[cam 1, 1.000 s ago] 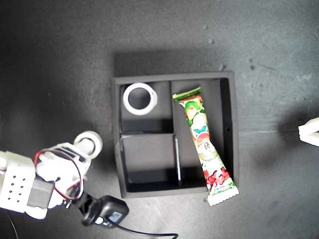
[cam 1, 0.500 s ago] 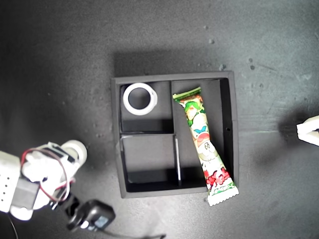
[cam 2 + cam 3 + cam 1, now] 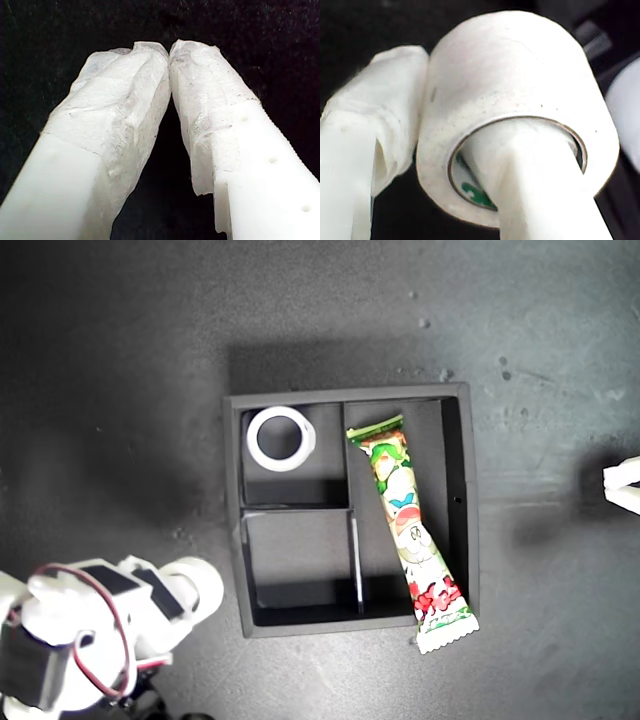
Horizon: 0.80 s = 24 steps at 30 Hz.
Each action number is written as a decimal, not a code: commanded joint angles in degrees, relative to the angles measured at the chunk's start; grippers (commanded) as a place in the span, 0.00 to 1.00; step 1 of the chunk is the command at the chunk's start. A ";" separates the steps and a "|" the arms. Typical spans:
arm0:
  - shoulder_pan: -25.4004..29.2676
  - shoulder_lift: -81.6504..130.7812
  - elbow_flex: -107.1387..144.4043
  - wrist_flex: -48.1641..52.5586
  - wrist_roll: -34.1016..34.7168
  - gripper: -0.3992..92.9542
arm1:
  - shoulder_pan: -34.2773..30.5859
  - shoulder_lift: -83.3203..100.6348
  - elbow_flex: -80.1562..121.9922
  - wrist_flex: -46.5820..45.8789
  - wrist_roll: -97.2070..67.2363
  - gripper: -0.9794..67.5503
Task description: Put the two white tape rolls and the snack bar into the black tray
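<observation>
Two white tape rolls are showing: the smaller roll (image 3: 515, 115), with greenish print inside its core, is sitting gripped by my second tool (image 3: 470, 145), one finger through its hole and one against its outer wall; the wider roll (image 3: 281, 438) is lying in a compartment of the one black tray (image 3: 232, 540), well beyond that tool. One snack bar (image 3: 410, 530) is lying slanted in another compartment. My first tool (image 3: 169, 55) is resting pinched together, empty.
</observation>
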 commanded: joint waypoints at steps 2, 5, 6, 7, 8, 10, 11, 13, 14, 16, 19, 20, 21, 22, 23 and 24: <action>-0.88 -7.73 -14.85 3.16 3.60 0.00 | 1.76 6.15 2.72 4.22 1.14 0.01; -1.49 -12.92 -21.97 5.98 5.10 0.00 | 2.37 6.15 3.34 6.86 1.32 0.01; -1.76 -14.68 -24.43 7.03 5.45 0.00 | 2.29 6.15 3.34 7.38 1.32 0.01; -2.11 -16.52 -27.07 8.26 5.80 0.00 | 2.02 6.15 3.34 7.82 1.32 0.01; -2.46 -18.63 -29.97 9.76 6.15 0.00 | 1.76 6.15 3.34 8.26 1.23 0.01; -3.25 -23.91 -37.88 14.06 6.86 0.00 | 1.32 6.15 3.34 9.67 1.32 0.01; -3.78 -27.25 -43.15 17.05 7.12 0.00 | 1.14 6.15 3.34 10.55 1.41 0.01; -4.48 -36.21 -57.74 23.99 7.65 0.00 | 0.79 6.15 3.34 12.13 2.20 0.01; -4.75 -39.73 -63.37 25.05 8.53 0.00 | 0.79 6.15 3.34 13.18 2.64 0.01; -5.19 -42.01 -66.09 25.05 8.96 0.00 | 0.79 6.15 3.43 15.47 4.13 0.01; -5.89 -42.71 -65.83 25.05 8.61 0.00 | 0.09 5.62 3.43 16.35 5.98 0.02; -5.98 -42.89 -65.83 25.05 8.61 0.00 | 0.09 5.54 3.43 16.35 6.33 0.02; -6.06 -42.98 -65.74 25.05 8.53 0.00 | 0.26 5.54 3.43 16.35 6.68 0.02; -6.06 -43.07 -65.30 25.05 8.26 0.00 | 0.44 5.54 3.43 16.35 6.94 0.03; -6.06 -42.98 -64.60 25.05 8.00 0.00 | 0.70 5.54 3.43 16.35 6.94 0.04; -6.06 -42.80 -63.98 25.05 7.73 0.00 | 0.79 5.54 3.43 16.35 6.94 0.04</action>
